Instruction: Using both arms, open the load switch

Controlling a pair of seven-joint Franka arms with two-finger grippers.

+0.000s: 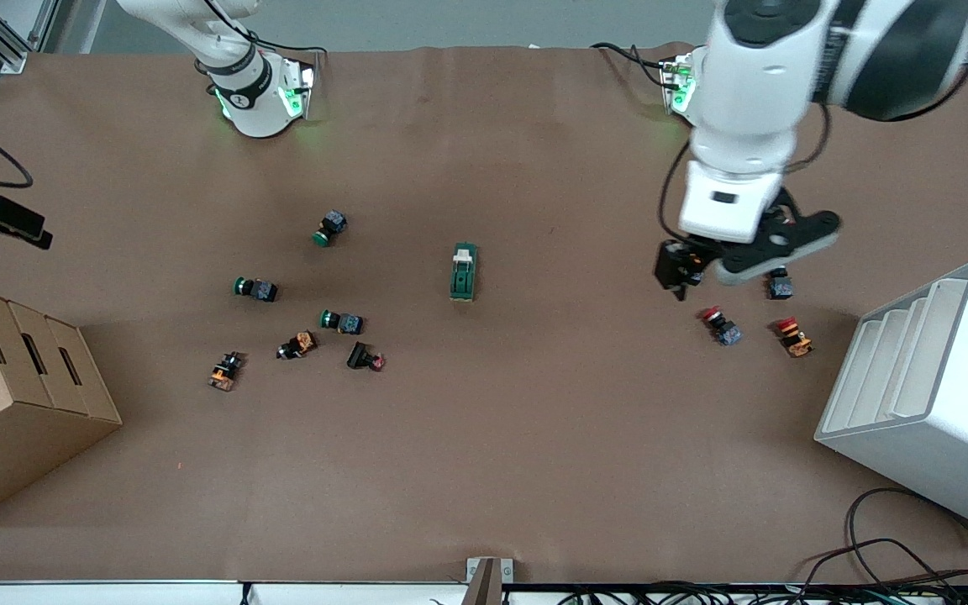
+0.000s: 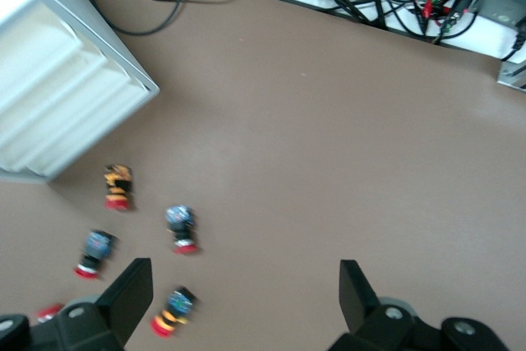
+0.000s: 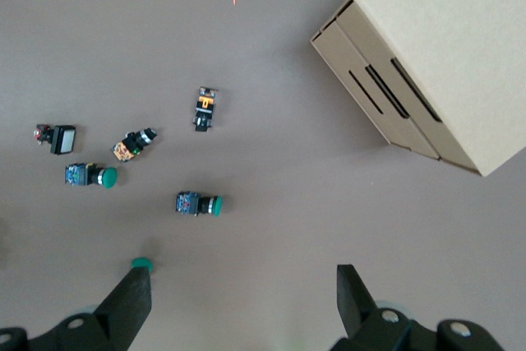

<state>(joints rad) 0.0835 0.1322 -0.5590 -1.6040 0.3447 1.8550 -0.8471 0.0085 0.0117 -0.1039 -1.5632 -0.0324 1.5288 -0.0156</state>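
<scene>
The load switch (image 1: 464, 272), a small dark green oblong block with a white tab, lies mid-bench on the brown bench (image 1: 534, 437) in our front view, untouched. There the left tool (image 1: 684, 273) hangs over red-capped push buttons (image 1: 721, 326) near a white stepped rack (image 1: 929, 378). Our left wrist view shows its fingers (image 2: 131, 289) spread. Our right wrist view shows the right tool (image 3: 242, 302) spread over green-capped push buttons (image 3: 199, 204) beside a cardboard box (image 3: 436, 55)
</scene>
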